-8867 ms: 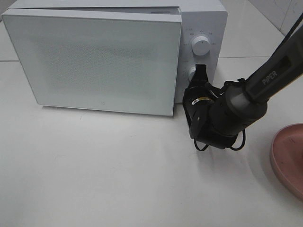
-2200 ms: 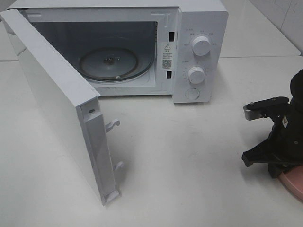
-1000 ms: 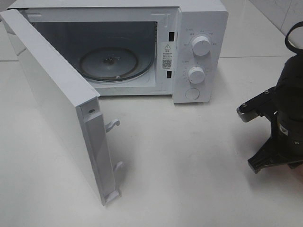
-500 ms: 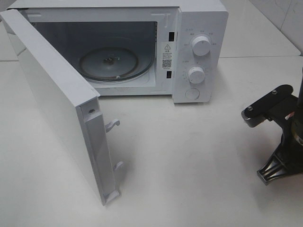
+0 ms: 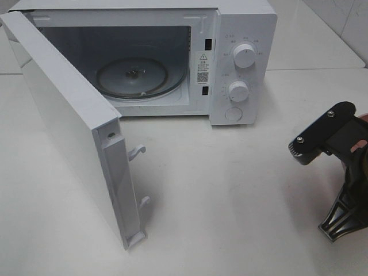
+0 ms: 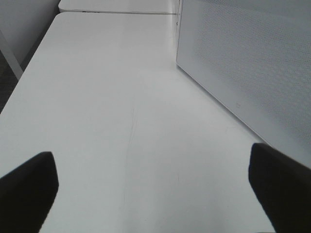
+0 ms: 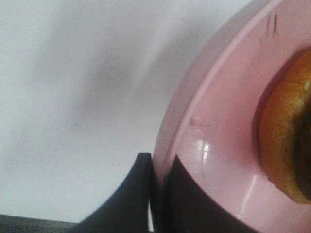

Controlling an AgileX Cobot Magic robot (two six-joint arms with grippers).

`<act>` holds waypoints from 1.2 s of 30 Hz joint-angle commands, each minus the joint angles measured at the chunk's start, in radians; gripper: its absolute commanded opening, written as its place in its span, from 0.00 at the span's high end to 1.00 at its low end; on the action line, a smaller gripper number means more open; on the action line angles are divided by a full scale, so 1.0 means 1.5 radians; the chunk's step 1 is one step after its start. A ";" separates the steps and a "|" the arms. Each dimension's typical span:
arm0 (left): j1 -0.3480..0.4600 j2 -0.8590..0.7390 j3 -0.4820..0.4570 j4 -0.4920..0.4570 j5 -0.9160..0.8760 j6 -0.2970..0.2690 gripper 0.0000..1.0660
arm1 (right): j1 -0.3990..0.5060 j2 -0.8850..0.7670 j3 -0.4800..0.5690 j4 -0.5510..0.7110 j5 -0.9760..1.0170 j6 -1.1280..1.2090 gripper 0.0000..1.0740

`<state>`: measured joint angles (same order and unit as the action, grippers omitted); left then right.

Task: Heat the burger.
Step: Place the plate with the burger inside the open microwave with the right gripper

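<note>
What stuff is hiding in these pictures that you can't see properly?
Burger: the right wrist view shows only a bit of bun; the picture's edge cuts off the rest.
Pink plate: in the high view the right gripper hides nearly all of it.
Dial labels: high view, too small to read.
Left gripper: the left wrist view's corners show only its two fingertips.
</note>
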<state>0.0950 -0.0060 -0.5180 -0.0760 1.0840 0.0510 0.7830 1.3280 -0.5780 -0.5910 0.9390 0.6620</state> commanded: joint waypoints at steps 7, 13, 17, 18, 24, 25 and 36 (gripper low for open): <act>-0.005 -0.012 0.001 -0.007 -0.011 -0.001 0.06 | 0.082 -0.012 0.004 -0.041 0.037 -0.025 1.00; -0.005 -0.012 0.001 -0.007 -0.011 -0.001 0.06 | 0.153 -0.012 0.004 -0.062 0.036 -0.058 1.00; -0.005 -0.012 0.001 -0.007 -0.011 -0.001 0.06 | 0.184 -0.012 0.004 -0.077 0.035 -0.079 1.00; -0.005 -0.012 0.001 -0.007 -0.011 -0.001 0.06 | 0.191 -0.012 0.004 -0.083 0.035 -0.084 1.00; -0.005 -0.012 0.001 -0.007 -0.011 -0.001 0.06 | 0.210 -0.012 0.003 -0.097 0.020 -0.120 1.00; -0.005 -0.012 0.001 -0.007 -0.011 -0.001 0.06 | 0.210 -0.012 0.003 -0.098 0.007 -0.140 1.00; -0.005 -0.012 0.001 -0.007 -0.011 -0.001 0.06 | 0.210 -0.012 0.003 -0.127 -0.089 -0.277 1.00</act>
<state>0.0950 -0.0060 -0.5180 -0.0760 1.0840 0.0510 1.0940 1.3160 -0.5780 -0.7090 0.8240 0.3110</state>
